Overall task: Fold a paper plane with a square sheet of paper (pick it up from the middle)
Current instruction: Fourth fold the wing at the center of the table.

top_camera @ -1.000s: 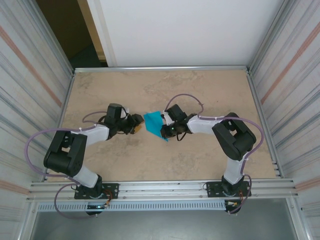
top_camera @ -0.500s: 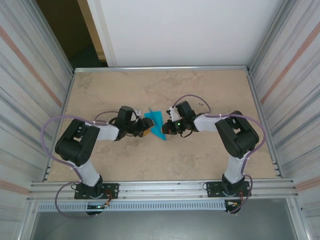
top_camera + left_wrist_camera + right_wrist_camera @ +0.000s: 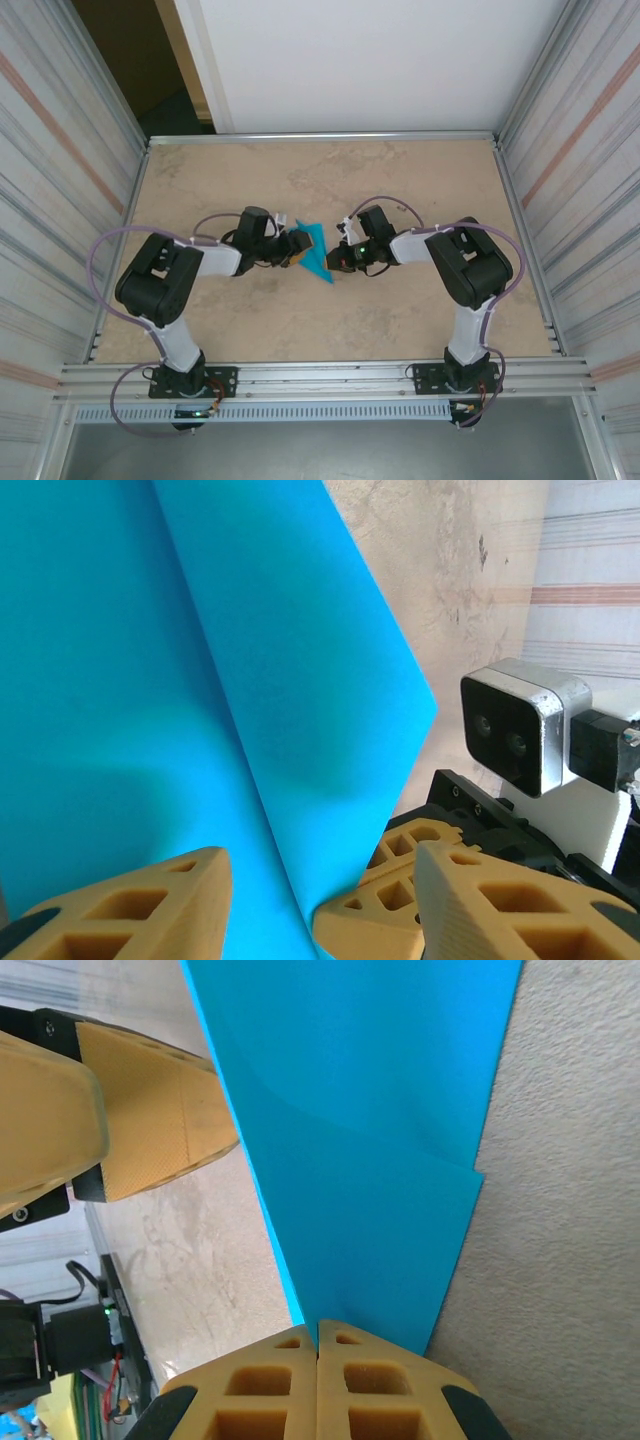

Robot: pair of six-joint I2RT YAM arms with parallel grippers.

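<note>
The square sheet of paper is a folded turquoise shape with a long centre crease, narrowing to a point at its near end, held mid-table between both grippers. My right gripper is shut on it; in the right wrist view the closed fingertips pinch the paper at its narrow end. My left gripper stands open at the paper's left side. In the left wrist view its two fingers straddle the paper and the right gripper's tan fingers.
The beige table is fenced by a metal rail and ribbed walls left and right. The right wrist's camera housing sits close behind the paper. The left gripper's finger lies just beyond the paper's far edge.
My left gripper has moved right, up to the paper, and now brackets it. The right gripper has kept its hold while its wrist swung slightly; the paper looks narrower.
</note>
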